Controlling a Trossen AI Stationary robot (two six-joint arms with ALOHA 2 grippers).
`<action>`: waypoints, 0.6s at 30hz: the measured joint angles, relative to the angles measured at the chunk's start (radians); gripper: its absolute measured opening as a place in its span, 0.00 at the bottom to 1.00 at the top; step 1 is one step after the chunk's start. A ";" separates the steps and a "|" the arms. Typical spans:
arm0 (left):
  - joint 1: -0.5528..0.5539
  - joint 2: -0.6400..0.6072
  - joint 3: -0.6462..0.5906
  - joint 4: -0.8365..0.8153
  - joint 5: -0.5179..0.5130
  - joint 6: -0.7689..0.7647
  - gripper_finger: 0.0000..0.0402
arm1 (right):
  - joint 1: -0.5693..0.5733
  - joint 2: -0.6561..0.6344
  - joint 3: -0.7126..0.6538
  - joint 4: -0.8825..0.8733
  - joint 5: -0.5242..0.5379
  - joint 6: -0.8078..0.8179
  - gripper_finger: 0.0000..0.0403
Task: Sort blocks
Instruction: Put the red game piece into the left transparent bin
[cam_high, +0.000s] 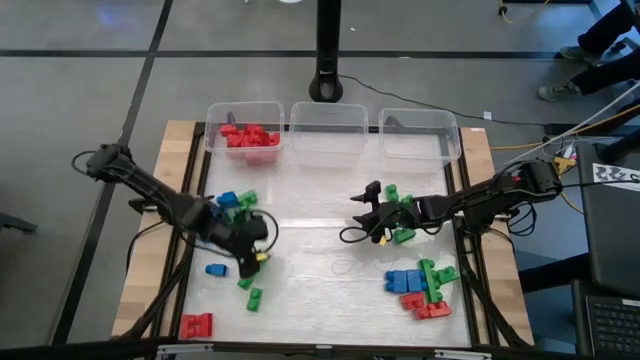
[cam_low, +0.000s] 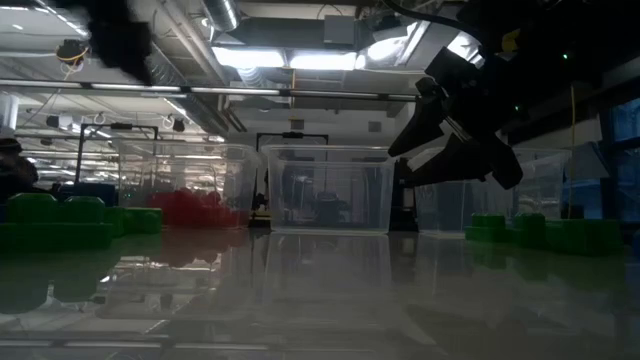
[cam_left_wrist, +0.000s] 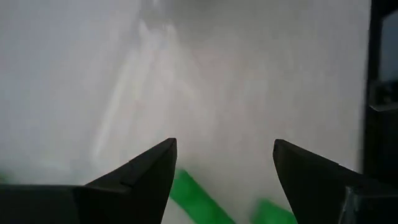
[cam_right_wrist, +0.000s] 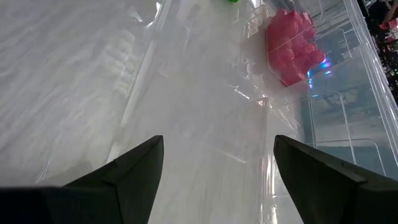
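Blocks, small studded plastic bricks, lie scattered on the glossy tabletop; the high view shows red ones heaped in the leftmost clear bin. Left gripper hovers over green bricks, jaws open and empty, per its wrist view. Right gripper hangs mid-table near a green cluster, jaws open, holding nothing.
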 joint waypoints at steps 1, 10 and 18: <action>-0.025 0.018 0.000 -0.006 0.023 -0.069 0.63 | 0.000 0.000 0.000 0.000 -0.003 0.000 0.76; -0.254 0.163 0.000 0.008 0.282 -0.726 0.63 | 0.000 0.000 0.000 -0.001 -0.105 0.005 0.76; -0.432 0.231 0.001 0.071 0.417 -1.382 0.63 | 0.000 0.000 0.000 -0.006 -0.164 0.083 0.76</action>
